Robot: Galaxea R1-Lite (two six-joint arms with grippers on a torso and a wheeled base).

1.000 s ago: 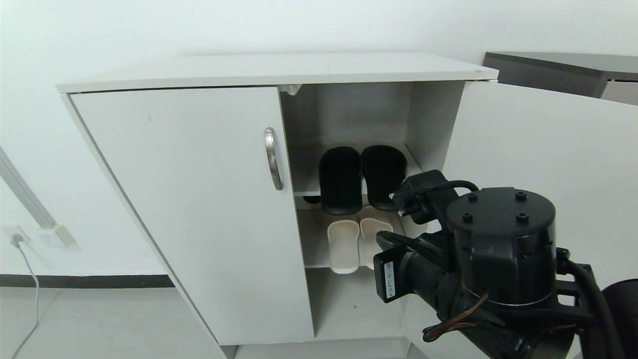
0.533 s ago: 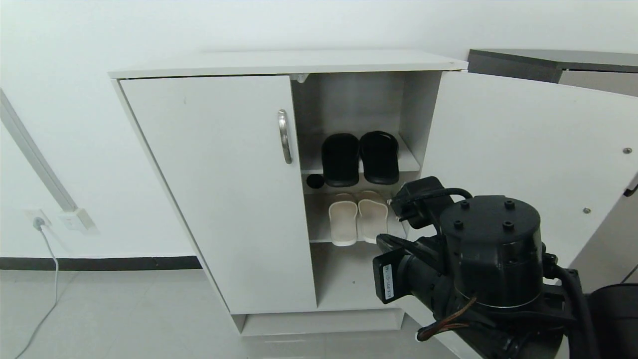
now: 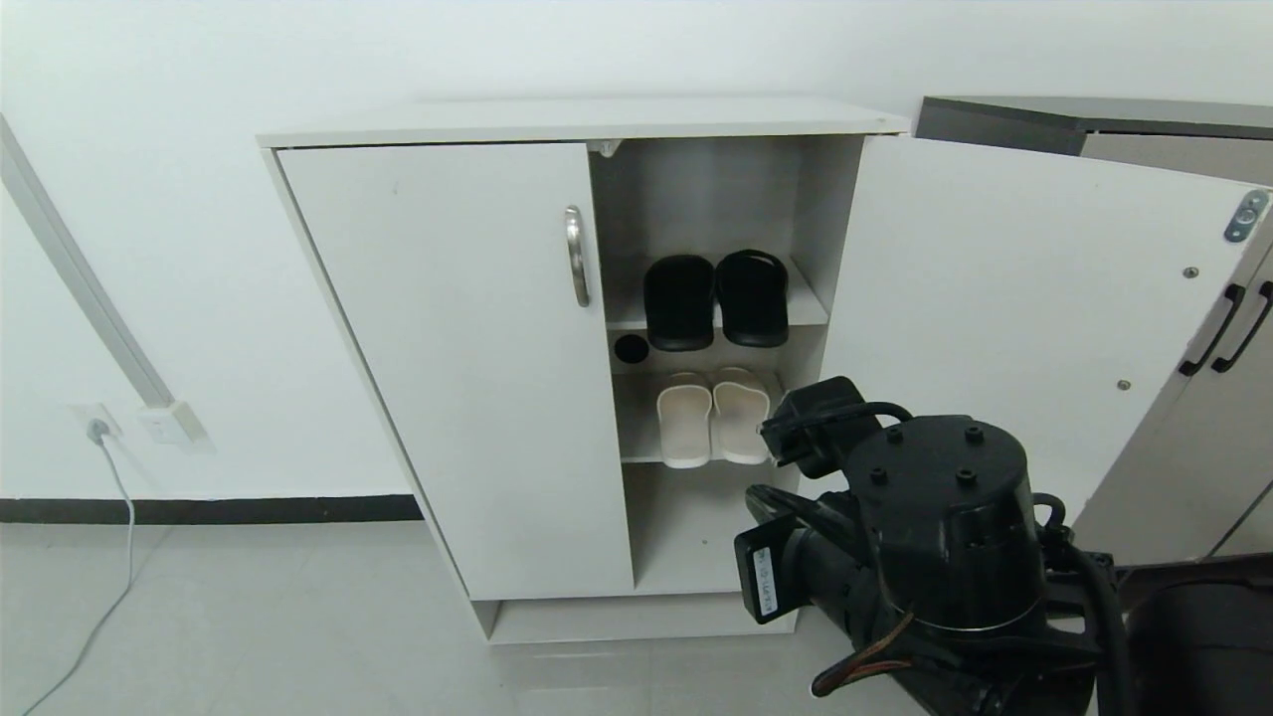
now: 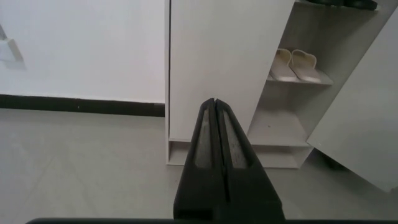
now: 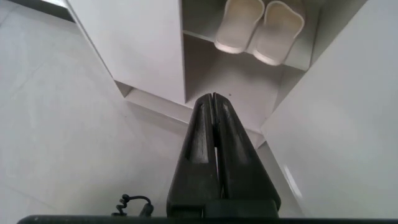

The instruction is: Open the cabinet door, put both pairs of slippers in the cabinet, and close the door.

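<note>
The white cabinet (image 3: 587, 117) has its left door (image 3: 457, 358) closed and its right door (image 3: 1004, 318) swung wide open. A black pair of slippers (image 3: 716, 298) lies on the upper shelf. A white pair of slippers (image 3: 714, 418) lies on the middle shelf, also seen as the white pair (image 4: 297, 64) and the white pair (image 5: 261, 22). My right gripper (image 5: 213, 96) is shut and empty, hanging low in front of the open compartment and above the floor. My left gripper (image 4: 215, 102) is shut and empty, standing off in front of the closed door (image 4: 224, 62).
A grey cabinet with black handles (image 3: 1223, 328) stands just behind the open door. A wall socket with a cable (image 3: 99, 430) is at the left. The bottom compartment (image 3: 686, 537) holds nothing. Bare floor tiles (image 3: 249, 617) lie in front.
The whole head picture has shifted: the cabinet now looks smaller and farther off, so the camera has drawn back. Both pairs of slippers lie as before, and the right door stays open.
</note>
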